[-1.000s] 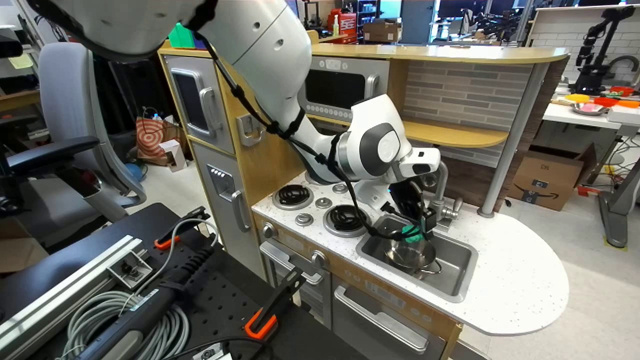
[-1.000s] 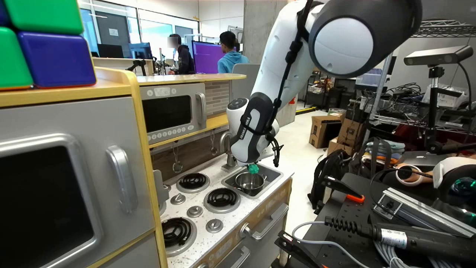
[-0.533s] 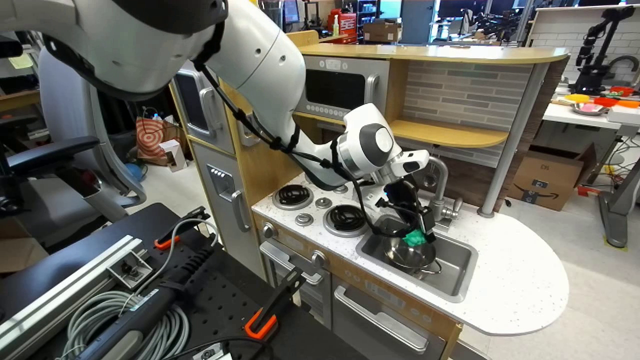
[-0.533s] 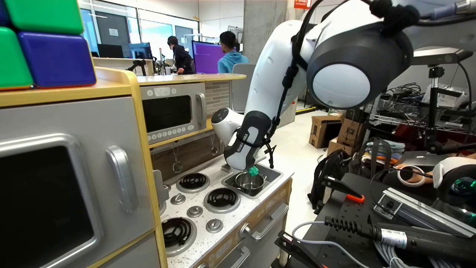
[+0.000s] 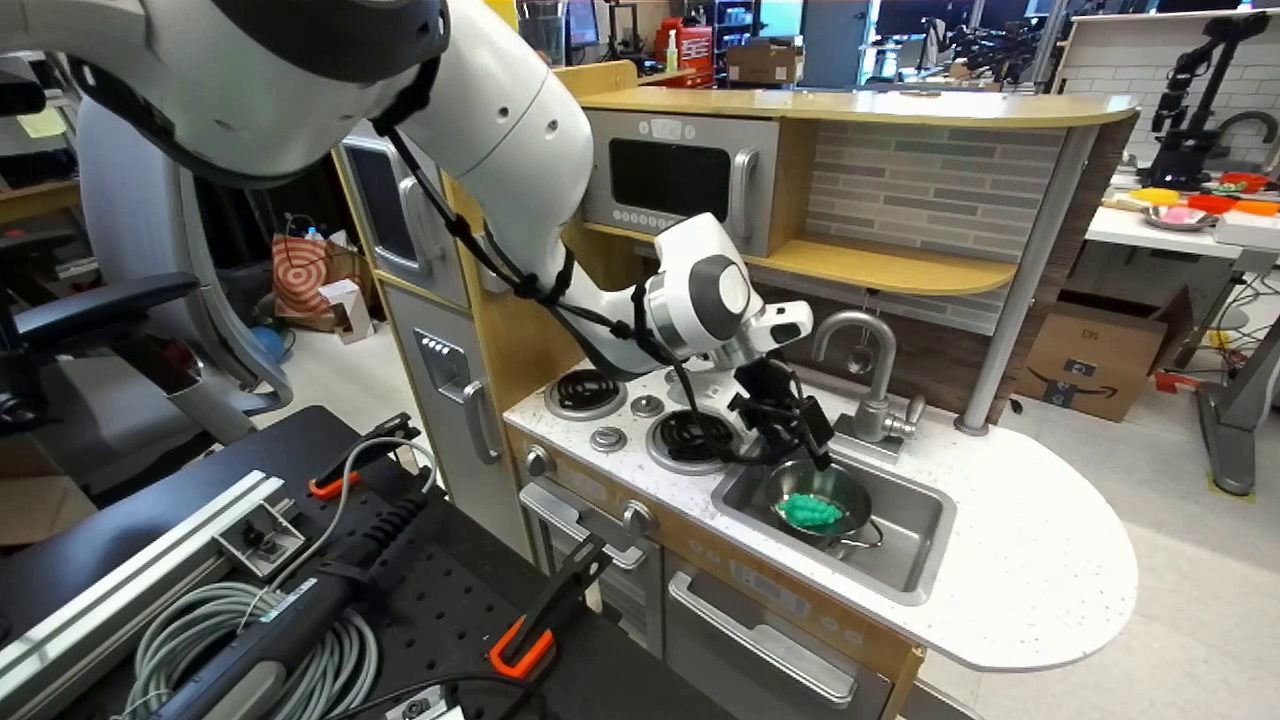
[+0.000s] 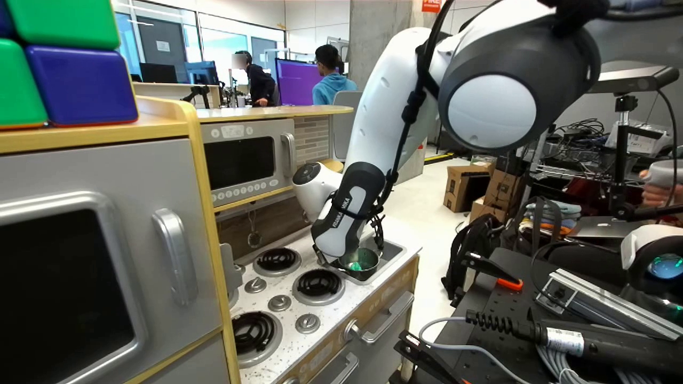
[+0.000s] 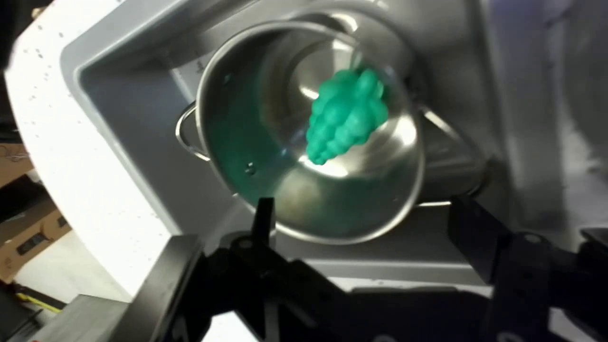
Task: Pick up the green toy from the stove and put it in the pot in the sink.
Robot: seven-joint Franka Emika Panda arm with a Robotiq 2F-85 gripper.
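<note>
The green toy point(image 7: 346, 111), a bumpy grape-like cluster, lies inside the shiny silver pot point(image 7: 237, 142), towards one side of its bottom. The pot stands in the grey sink point(image 7: 128, 109). Both exterior views also show the toy point(image 5: 810, 511) point(image 6: 356, 266) down within the pot's wall. My gripper point(image 7: 362, 206) is open above the pot, its black fingers wide apart and nothing between them. In an exterior view the gripper point(image 5: 815, 455) hangs over the pot's faucet-side edge, clear of the toy. No toy sits on the visible burners of the white stove point(image 6: 283, 282).
A curved grey faucet point(image 5: 878, 365) rises behind the sink, close to the gripper. A yellow shelf point(image 5: 900, 268) and a toy microwave point(image 5: 668, 180) are above the counter. A black pegboard table point(image 5: 430, 600) stands in front of the toy kitchen.
The toy, earlier held above the pot's rim, has dropped into the pot. My gripper has opened and shifted back towards the stove.
</note>
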